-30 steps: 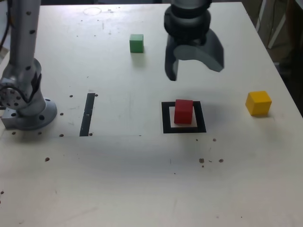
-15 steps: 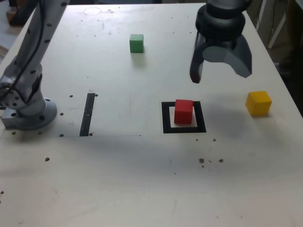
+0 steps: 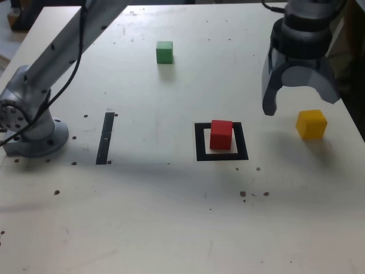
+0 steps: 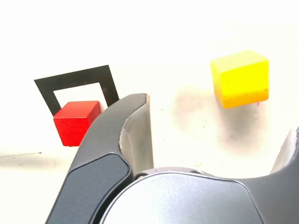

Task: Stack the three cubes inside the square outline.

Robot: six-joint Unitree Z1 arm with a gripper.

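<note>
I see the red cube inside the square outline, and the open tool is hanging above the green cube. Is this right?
Not quite. In the exterior view the open tool hangs beside the yellow cube, not the green cube. The red cube does sit inside the square outline.

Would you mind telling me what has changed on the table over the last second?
The open, empty gripper has swung across to the exterior view's right, from near the red cube to just beside the yellow cube. Nothing was grasped or released. The red cube stays inside the square outline; green and yellow cubes are unmoved.
</note>
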